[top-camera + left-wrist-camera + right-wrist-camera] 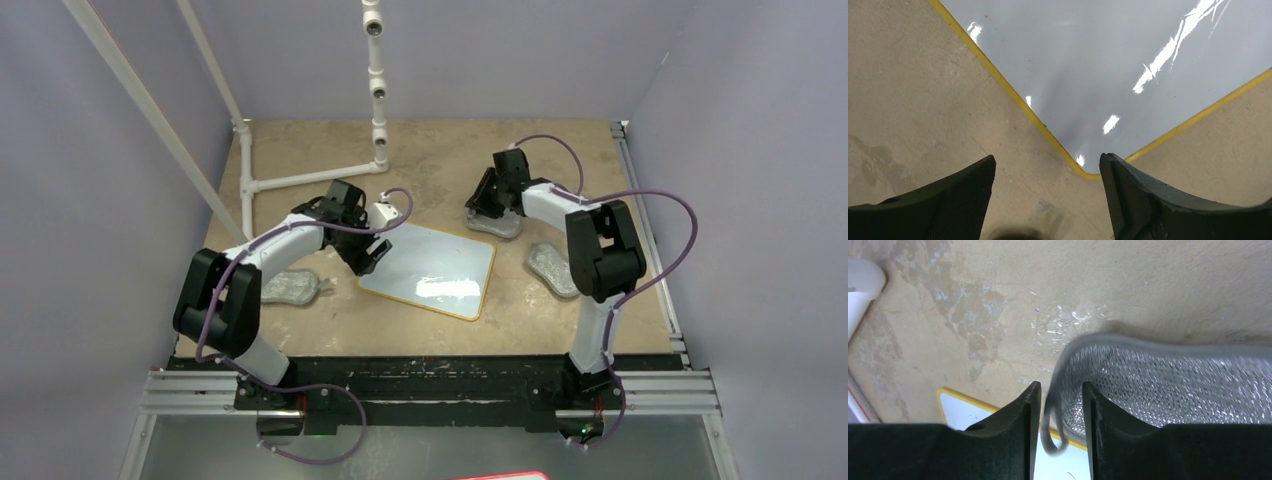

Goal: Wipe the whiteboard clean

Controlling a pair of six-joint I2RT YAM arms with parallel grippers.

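Note:
The whiteboard (pixel 430 268), white with a yellow rim, lies flat at mid-table and looks free of scribbles under glare. My left gripper (pixel 372 250) is open and empty, low over the table at the board's near-left corner. In the left wrist view that corner (pixel 1088 172) lies between my spread fingers (pixel 1048 167). My right gripper (pixel 490 212) stands beyond the board's far right corner. It is opening at the edge of a grey mesh pad (pixel 1168 385), whose loop hangs between the fingers. A board corner (pixel 960 407) shows below.
Two more grey pads lie on the table, one right of the board (pixel 553 268) and one left of it (pixel 290 287). A white pipe frame (pixel 378 120) stands at the back left. Purple walls close in both sides.

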